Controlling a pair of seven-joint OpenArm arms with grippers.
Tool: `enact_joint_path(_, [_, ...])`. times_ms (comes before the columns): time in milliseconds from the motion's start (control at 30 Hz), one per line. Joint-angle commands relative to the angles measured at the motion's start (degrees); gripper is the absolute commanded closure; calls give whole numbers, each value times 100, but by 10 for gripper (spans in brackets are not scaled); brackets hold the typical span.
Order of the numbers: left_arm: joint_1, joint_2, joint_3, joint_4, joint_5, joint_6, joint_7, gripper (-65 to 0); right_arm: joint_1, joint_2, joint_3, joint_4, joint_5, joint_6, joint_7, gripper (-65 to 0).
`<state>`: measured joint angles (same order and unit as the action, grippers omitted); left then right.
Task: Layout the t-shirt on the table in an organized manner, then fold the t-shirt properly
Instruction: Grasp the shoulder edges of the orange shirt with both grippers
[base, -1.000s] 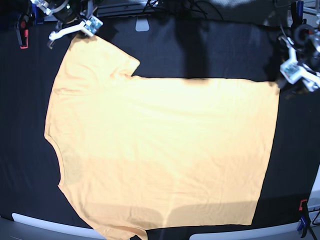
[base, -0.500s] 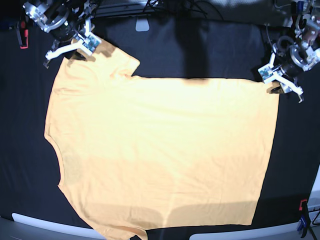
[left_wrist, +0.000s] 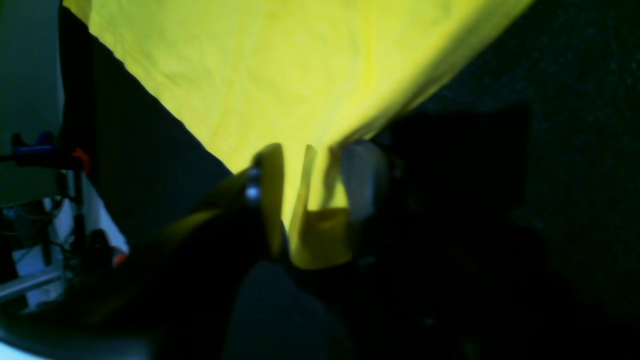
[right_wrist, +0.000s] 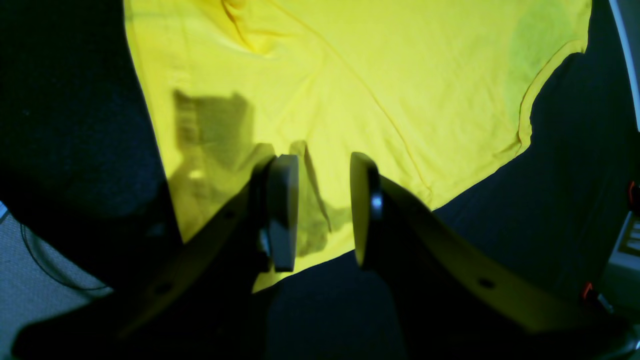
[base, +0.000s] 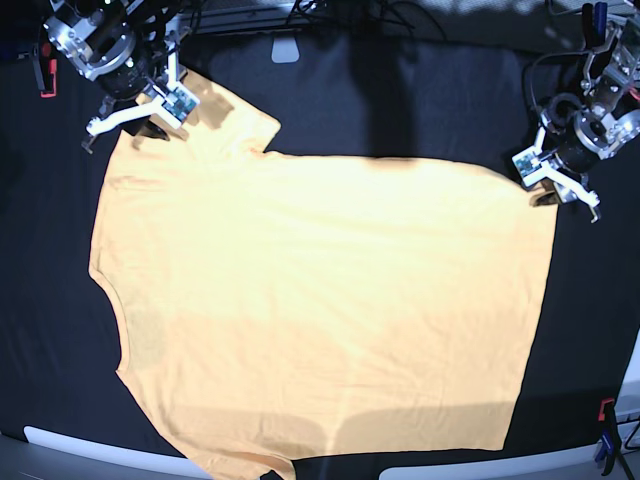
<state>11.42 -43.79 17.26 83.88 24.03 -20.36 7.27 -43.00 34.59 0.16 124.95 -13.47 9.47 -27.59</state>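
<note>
I had the left gripper (left_wrist: 305, 200) pinching the t-shirt (base: 320, 310) hem corner and the right gripper (right_wrist: 322, 210) gaping over the sleeve, so one-sided pulling risked skewing it on the worktop (base: 420, 100).

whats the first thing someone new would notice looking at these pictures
The big light orange-yellow t-shirt spread flat across the black table fills most of the base view. Next, the two arms at its far corners: the left pincer has a bunched fold of the hem corner between its fingers, while the right pincer stands open astride the edge of the sleeve.
</note>
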Motion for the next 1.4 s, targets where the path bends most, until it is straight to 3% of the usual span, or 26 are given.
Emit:
enact_joint_path(0, [-20, -101, -17, -13, 59, -70, 162, -105, -20, 66, 37, 105, -4, -44, 59, -174])
enact_joint_path(67, [-17, -101, -17, -13, 59, -70, 162, 0, -20, 68, 37, 105, -15, -39, 50, -174])
enact_joint_path(133, [-15, -101, -17, -13, 59, -70, 166, 0, -22, 109, 37, 105, -227, 55, 46, -194])
enact_joint_path(267, [-15, -103, -17, -13, 57, -70, 168, 0, -76, 452, 37, 92, -579, 212, -201, -333])
enact_joint_path(367, [-15, -105, -17, -13, 57, -68, 166, 0, -98, 734, 35, -83, -647, 214, -201, -336])
enact_joint_path(600, [-13, -118, -17, -13, 57, -70, 380, 0, -92, 1150, 35, -1200, -1727, 195, 151, -336])
enact_joint_path(700, [-15, -116, -17, -13, 57, -68, 476, 0, -79, 1281, 35, -1547, -1808, 144, 256, -336])
enact_joint_path(1000, [-17, -116, -17, -13, 61, -68, 470, 0, -48, 1300, 17, -1722, -2085, 140, 1038, -336])
enact_joint_path(1133, [-33, -114, -17, -13, 61, -66, 463, 0, 39, 1296, -52, -1731, -2087, 149, 1108, -335])
enact_joint_path(1367, [-33, -116, -17, -13, 61, -66, 470, 0, 793, 1187, -1113, -2124, -2433, 138, 1003, -335])
